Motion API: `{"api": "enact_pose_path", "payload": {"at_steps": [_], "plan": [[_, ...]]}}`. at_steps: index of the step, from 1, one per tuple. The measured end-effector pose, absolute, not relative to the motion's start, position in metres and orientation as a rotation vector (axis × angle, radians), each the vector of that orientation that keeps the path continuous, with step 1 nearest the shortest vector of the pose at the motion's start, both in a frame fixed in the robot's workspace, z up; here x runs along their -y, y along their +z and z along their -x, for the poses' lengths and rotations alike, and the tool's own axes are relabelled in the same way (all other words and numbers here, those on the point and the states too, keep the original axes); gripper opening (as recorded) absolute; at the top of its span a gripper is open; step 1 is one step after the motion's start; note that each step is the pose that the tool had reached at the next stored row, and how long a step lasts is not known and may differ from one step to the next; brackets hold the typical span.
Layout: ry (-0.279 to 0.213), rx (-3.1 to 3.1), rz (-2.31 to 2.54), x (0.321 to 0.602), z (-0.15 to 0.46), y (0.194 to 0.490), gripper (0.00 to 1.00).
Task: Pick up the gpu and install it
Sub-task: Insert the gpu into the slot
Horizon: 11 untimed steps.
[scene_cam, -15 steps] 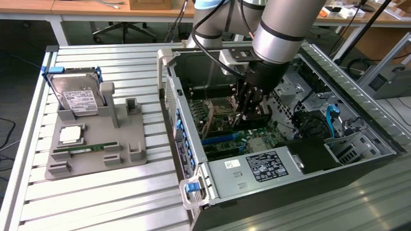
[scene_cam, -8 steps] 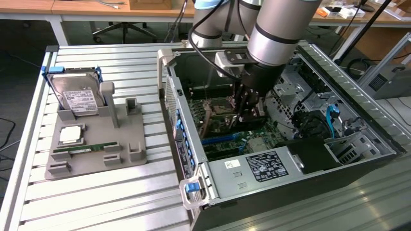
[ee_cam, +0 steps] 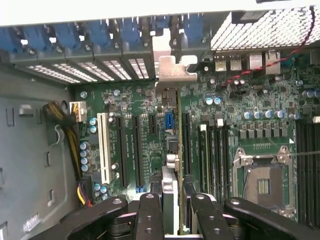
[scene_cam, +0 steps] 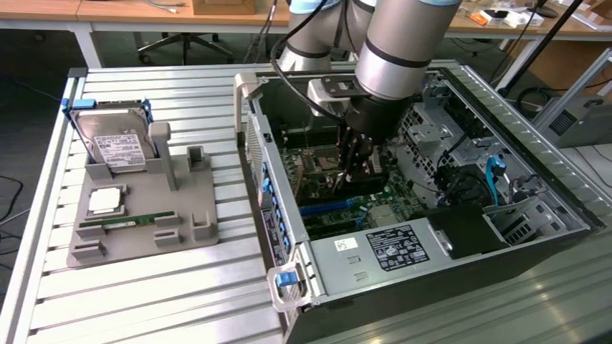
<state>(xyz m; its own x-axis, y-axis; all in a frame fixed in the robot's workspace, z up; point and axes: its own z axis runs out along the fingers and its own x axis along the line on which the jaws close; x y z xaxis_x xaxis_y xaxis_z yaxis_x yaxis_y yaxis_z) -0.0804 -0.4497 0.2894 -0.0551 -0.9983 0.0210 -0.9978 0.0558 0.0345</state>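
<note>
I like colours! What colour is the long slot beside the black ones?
White long slot, clearest in the wrist view.

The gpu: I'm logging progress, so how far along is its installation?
Done: the thin dark gpu card with a silver metal end bracket is off the grey parts holder and inside the open black computer case. In hand: the gripper holds it on edge over the green motherboard, bracket at the rear slots. Left: whether it's fully seated can't be told.

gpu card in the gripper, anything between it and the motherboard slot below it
Nothing visible blocks it. The thin dark gpu card with a silver end bracket is clamped edge-on in the black gripper, standing over the green motherboard among its long black slots, with its bracket at the case's rear openings.
</note>
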Motion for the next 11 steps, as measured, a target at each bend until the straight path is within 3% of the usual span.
{"api": "enact_pose_path", "payload": {"at_steps": [11], "plan": [[-0.001, 2.247, -2.125, 0.449, 0.1, 0.272, 0.27]]}}
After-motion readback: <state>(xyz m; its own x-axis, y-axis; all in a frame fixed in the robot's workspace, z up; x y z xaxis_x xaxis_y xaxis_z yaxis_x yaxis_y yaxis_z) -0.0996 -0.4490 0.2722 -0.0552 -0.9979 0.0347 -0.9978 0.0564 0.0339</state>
